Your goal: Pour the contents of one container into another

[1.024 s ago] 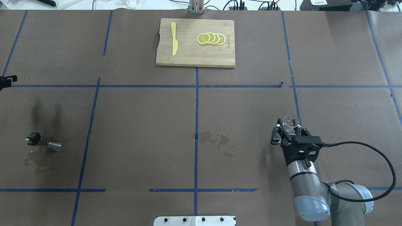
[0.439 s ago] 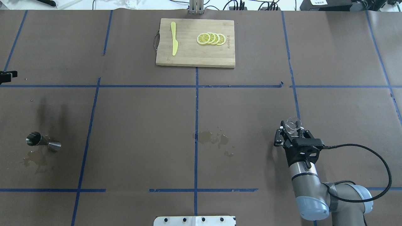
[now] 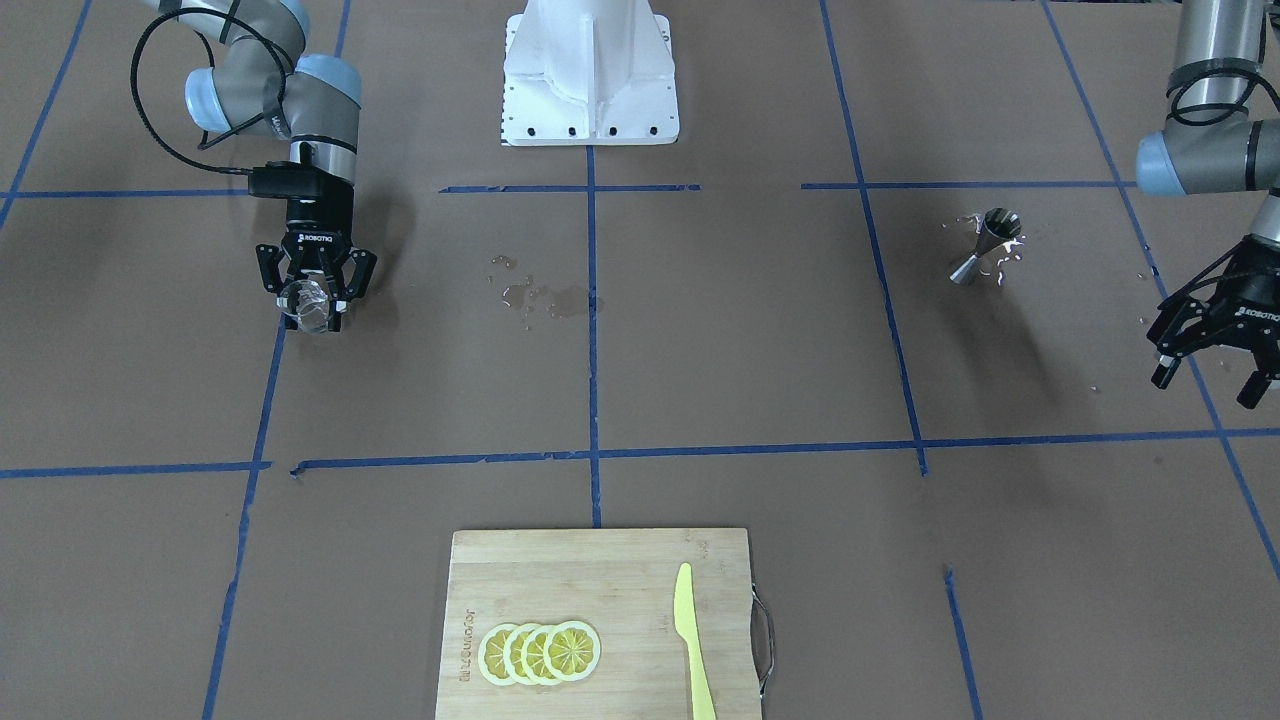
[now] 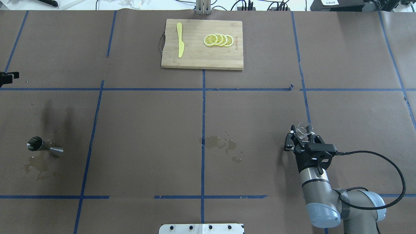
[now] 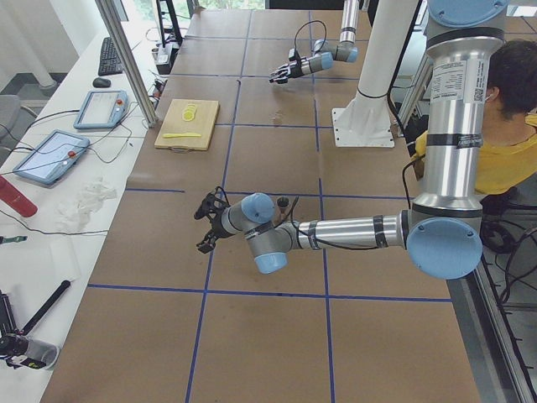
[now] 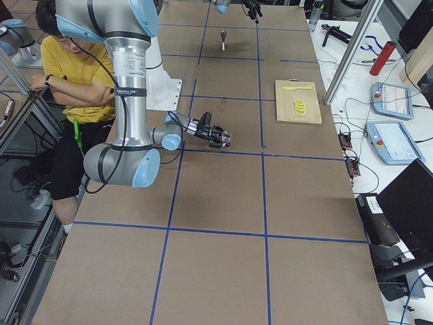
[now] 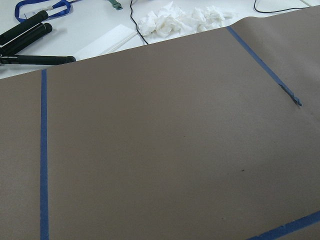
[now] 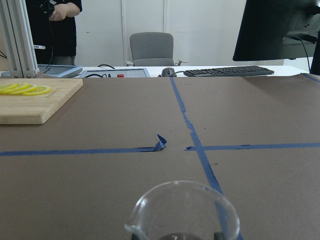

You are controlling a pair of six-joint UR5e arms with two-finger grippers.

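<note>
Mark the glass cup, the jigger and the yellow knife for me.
glass cup point(image 4: 303, 129), overhead view, on its clear rim.
jigger point(image 4: 34, 144), overhead view, on its open top cone.
yellow knife point(image 4: 179, 39), overhead view, on its middle.

"ROBOTIQ" — printed on right claw point(image 3: 314, 300) and left claw point(image 3: 1205, 383); cutting board point(image 3: 600, 580) stamp unreadable.

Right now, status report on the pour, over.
Left gripper open, empty. Right gripper shut on glass cup, cup upright. Jigger upright far across table, wet patches beside it. Spill mid-table between them.
</note>
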